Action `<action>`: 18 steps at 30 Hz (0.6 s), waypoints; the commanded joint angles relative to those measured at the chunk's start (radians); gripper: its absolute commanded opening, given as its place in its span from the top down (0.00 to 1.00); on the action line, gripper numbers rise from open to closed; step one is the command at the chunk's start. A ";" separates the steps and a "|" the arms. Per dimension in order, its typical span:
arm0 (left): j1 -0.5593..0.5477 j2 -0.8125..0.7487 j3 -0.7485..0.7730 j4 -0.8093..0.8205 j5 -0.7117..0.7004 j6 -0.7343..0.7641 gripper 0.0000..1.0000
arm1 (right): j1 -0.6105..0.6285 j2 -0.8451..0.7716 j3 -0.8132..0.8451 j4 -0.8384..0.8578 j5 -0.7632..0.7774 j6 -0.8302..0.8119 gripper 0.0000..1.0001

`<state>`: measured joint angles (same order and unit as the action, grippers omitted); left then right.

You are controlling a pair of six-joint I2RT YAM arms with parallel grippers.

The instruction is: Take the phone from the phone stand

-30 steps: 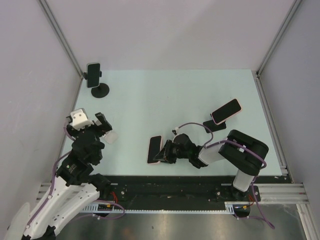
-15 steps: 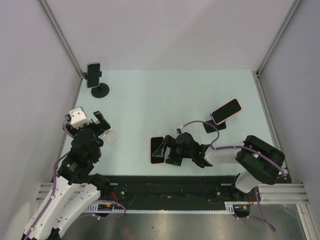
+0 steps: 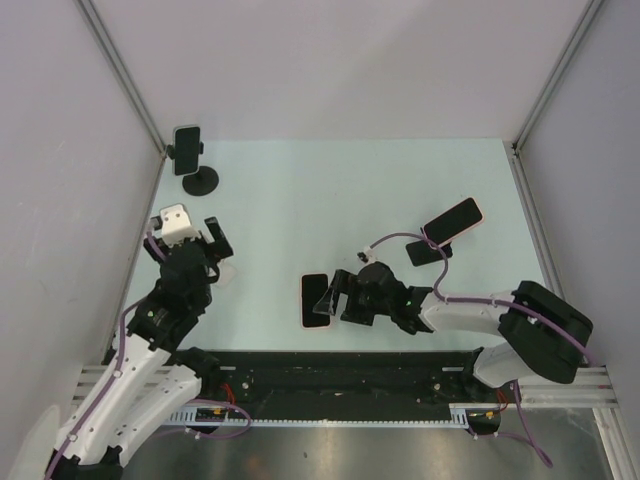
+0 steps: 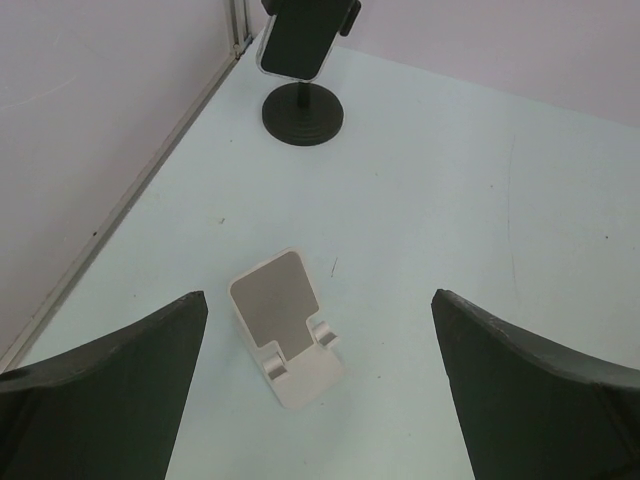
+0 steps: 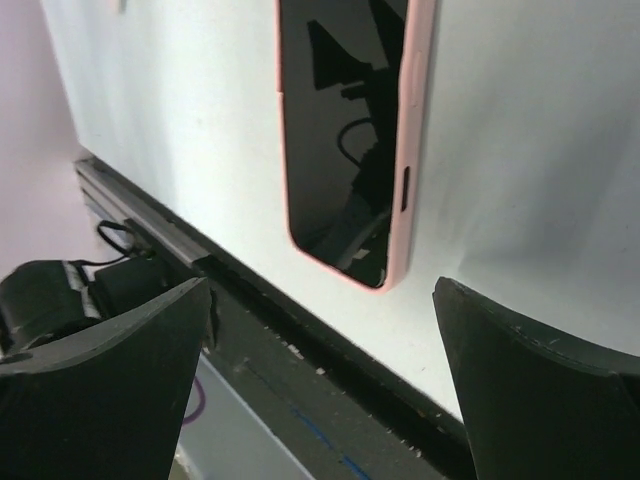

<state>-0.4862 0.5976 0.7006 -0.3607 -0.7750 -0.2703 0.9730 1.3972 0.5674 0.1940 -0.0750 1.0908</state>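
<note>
One phone (image 5: 345,130), top cropped, right hand (image 5: 320,292) spread

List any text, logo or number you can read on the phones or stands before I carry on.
No readable text in any view.
The pink-cased phone lying flat: dark screen, only reflections.
The far-left phone on its round-base stand: dark screen, no marks.
The right-hand phone propped on its stand: too small to tell.
The white stand, empty: plain, no label.

Pink-case phone (image 3: 314,300) flat, scrn up; white stand (image 4: 285,330) well apart.
</note>
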 commanded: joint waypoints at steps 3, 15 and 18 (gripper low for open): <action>0.028 0.018 0.010 0.019 0.052 -0.029 0.00 | -0.002 0.164 0.106 0.045 -0.121 -0.088 0.00; 0.037 0.018 0.007 0.017 0.065 -0.032 0.00 | 0.015 0.204 0.166 0.029 -0.149 -0.121 0.00; 0.038 0.024 0.004 0.014 0.063 -0.038 0.00 | 0.015 0.168 0.166 -0.019 -0.114 -0.138 0.00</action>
<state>-0.4580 0.6155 0.7006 -0.3611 -0.7208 -0.2855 0.9829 1.6119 0.7017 0.2157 -0.2245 0.9878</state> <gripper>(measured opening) 0.996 0.994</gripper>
